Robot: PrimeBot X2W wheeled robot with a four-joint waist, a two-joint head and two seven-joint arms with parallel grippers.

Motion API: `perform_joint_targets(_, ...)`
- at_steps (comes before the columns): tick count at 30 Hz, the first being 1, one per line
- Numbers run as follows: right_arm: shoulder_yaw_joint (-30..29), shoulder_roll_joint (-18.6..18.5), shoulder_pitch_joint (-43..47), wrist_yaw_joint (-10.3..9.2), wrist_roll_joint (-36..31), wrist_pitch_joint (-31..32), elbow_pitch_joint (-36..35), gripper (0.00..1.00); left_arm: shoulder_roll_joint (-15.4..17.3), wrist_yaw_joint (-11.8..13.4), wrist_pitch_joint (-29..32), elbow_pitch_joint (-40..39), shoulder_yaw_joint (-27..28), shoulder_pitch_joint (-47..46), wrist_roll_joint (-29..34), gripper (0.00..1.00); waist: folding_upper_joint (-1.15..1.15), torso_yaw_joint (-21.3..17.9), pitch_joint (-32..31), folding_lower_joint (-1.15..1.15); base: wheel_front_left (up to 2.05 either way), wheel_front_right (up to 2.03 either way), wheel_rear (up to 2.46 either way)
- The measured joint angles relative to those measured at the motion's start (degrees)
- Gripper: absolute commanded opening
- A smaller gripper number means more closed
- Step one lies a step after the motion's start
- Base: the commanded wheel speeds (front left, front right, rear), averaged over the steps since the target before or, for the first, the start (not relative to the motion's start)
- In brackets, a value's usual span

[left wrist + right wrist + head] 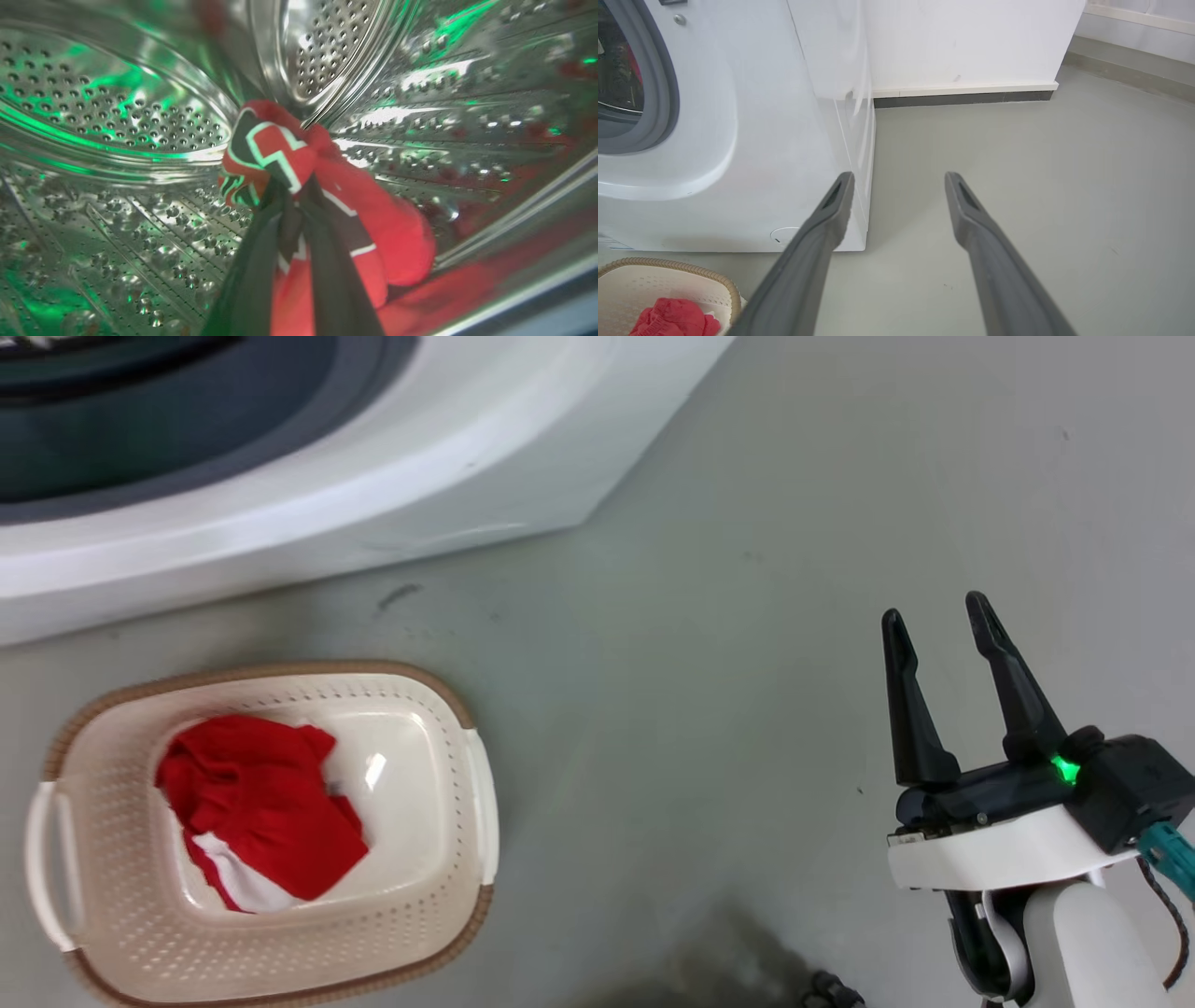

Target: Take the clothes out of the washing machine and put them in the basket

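Inside the drum (117, 116), the left gripper (292, 196) is pinching the jersey (271, 149). The right gripper (934, 607) is hanging spread above the floor (747, 616). A red garment (261, 793) is lying in the basket (448, 700) near the machine (373, 504).

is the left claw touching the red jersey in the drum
Touching. The left wrist view shows the left claw closed on a bunched fold of the red jersey inside the steel drum, with the fabric pinched in its grip.
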Motion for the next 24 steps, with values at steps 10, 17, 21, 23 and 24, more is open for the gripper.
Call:
perform_joint_targets(10,-1.0,0.0,2.0,0.00,-2.6,0.0,1.2,1.00,-3.7,2.6,-9.1,-3.0,2.2,13.9,-2.0,0.00,0.00,4.9,-9.7,-0.01,0.00,0.00,0.00)
perform_joint_targets(17,-1.4,0.0,4.3,0.00,-3.4,0.0,2.3,1.00,-5.0,8.2,-9.3,-20.8,10.0,30.2,0.7,0.00,0.00,9.0,-16.8,-0.01,0.00,0.00,0.00)
perform_joint_targets(21,-1.7,0.0,5.3,0.00,-3.9,0.0,2.9,1.00,-5.4,9.5,-9.3,-29.3,14.0,37.2,2.8,0.00,0.00,11.4,-19.8,-0.01,0.00,0.00,0.00)
perform_joint_targets(23,-1.8,0.0,5.6,0.00,-4.2,0.0,3.2,1.00,-5.3,9.8,-9.3,-32.9,15.0,41.1,4.0,0.00,0.00,12.6,-21.2,-0.01,0.00,0.00,0.00)
perform_joint_targets(24,-1.9,0.0,5.9,0.00,-4.3,0.0,3.2,1.00,-5.4,9.8,-9.3,-34.5,15.5,42.9,4.2,0.00,0.00,13.2,-21.8,-0.01,0.00,0.00,0.00)
